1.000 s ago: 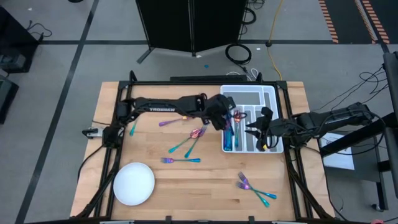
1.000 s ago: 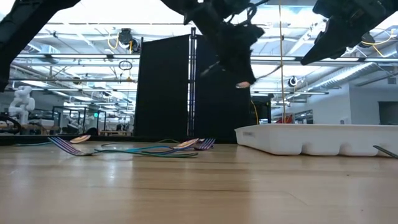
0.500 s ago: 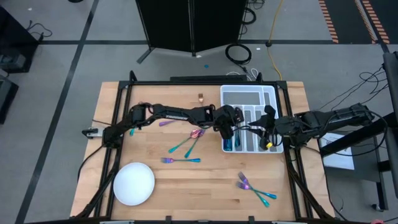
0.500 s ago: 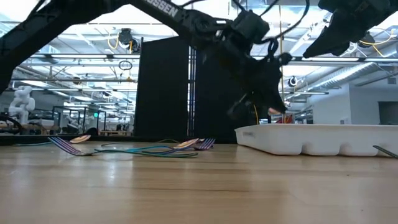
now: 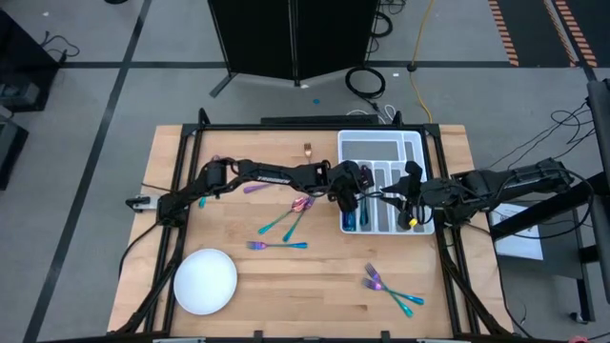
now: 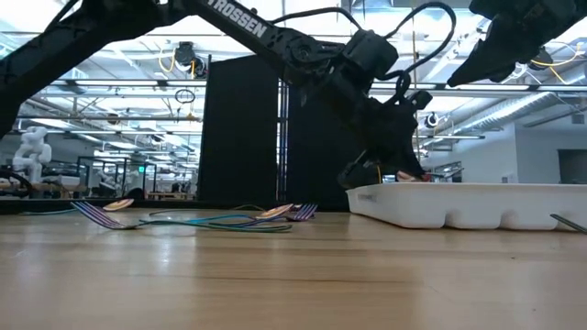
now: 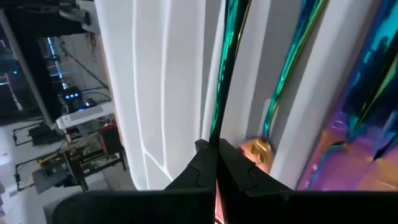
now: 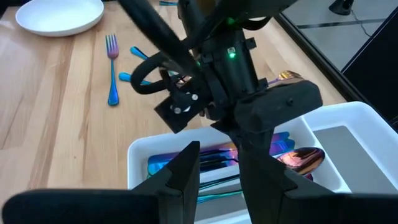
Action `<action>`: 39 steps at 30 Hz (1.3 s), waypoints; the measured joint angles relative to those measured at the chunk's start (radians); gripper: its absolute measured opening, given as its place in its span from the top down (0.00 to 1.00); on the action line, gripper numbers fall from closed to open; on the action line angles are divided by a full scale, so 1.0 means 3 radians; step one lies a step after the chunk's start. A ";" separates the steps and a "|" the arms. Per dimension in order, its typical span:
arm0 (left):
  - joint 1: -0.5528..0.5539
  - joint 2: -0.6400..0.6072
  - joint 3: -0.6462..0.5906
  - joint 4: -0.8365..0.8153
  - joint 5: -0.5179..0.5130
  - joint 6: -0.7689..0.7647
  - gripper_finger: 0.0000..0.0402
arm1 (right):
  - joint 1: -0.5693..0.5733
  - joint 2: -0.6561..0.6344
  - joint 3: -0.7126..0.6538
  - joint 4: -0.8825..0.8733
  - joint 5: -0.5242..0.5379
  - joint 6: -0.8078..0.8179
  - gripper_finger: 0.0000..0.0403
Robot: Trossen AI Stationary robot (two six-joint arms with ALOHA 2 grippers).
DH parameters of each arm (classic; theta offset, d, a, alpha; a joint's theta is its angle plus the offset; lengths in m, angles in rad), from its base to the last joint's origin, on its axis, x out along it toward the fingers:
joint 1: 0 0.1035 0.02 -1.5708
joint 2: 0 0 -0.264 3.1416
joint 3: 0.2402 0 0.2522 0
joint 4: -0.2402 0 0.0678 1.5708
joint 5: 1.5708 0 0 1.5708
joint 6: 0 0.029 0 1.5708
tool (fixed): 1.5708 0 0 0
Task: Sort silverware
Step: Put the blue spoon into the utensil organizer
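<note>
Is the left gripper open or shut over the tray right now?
Shut. In the left wrist view the left gripper's fingertips meet on a slim teal utensil handle, low over the white tray.

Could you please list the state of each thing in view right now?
Left pincer: shut on a teal-handled utensil, over the tray.
Right pincer: partly open, empty, above the tray.
Tray: partly filled with silverware.
Plate: empty.
Loose forks: lying flat on table.

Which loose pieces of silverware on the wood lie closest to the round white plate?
The fork lying flat just right of the plate. The cluster sits farther up, and the crossed pair lies far right.
</note>
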 joint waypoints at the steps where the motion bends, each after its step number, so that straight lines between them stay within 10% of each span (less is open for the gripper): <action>1: -0.0001 0.0000 0.0000 0.0003 0.0001 -0.0001 1.00 | 0.0000 0.0000 0.0000 0.0002 0.0000 0.0000 0.76; 39: 0.0011 -0.0001 0.0000 -0.0003 0.0241 -0.0036 0.92 | 0.0000 0.0001 -0.0001 -0.0033 -0.0001 0.0036 0.76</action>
